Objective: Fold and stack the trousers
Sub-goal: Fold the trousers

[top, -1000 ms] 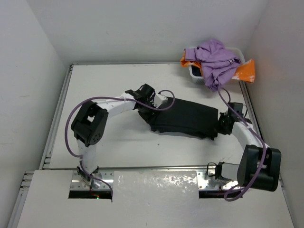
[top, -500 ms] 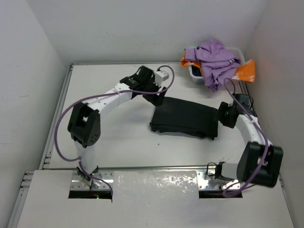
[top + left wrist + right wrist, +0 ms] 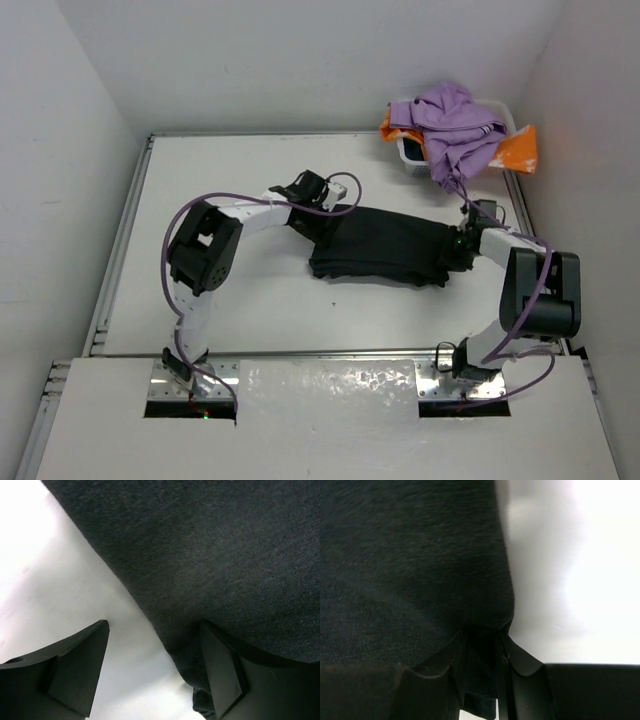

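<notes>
The folded black denim-like trousers lie as a long flat slab mid-counter, on the white counter. The left gripper is at their left end. In its wrist view its jaws stand open astride the fabric's edge, one finger over bare counter and the other against the cloth. The right gripper is at the right end. Its jaws are drawn narrow, pinching a fold of the trousers' edge. At the far right corner, a purple garment is heaped over an orange cloth and a white bin.
</notes>
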You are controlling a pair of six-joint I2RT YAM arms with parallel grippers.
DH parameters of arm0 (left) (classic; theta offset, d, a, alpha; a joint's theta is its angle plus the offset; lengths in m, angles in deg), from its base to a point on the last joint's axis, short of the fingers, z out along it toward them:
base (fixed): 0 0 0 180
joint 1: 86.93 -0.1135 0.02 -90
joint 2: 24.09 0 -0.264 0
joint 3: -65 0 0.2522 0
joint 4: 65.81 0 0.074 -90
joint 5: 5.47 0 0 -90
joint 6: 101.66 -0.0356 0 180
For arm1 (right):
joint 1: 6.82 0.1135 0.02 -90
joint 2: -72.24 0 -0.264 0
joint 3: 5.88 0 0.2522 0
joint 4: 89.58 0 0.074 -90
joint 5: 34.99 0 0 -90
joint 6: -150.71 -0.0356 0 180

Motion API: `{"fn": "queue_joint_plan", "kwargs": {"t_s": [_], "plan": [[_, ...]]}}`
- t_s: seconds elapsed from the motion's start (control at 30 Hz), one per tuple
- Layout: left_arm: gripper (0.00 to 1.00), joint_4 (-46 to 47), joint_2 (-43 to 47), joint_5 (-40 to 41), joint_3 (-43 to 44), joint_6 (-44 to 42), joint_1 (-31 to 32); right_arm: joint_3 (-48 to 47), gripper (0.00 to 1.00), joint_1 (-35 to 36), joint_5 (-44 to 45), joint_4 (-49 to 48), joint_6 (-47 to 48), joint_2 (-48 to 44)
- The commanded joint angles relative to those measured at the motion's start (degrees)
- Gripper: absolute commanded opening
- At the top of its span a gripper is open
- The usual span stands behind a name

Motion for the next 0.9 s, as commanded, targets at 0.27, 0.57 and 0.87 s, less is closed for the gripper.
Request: {"fn": "queue_joint_plan", "kwargs": {"t_s": [0.27, 0.57, 0.87], "plan": [[0.71, 2.80, 9.50, 5.59, -12.64, -2.24, -13.62, -2.95, 0.23, 12.68, -5.17, -10.06, -7.24, 6.51], [0.70, 3.41, 15.04, 7.17, -15.54, -4.44, -18.47, -10.60, 0.28, 14.79, -9.13, -7.96, -2.42, 10.82], [0.71, 0.96, 18.90, 6.04, -13.52, -3.65, -23.04, -17.98, 0.54, 13.13, -7.64, 2.06, 2.69, 5.38]]}}
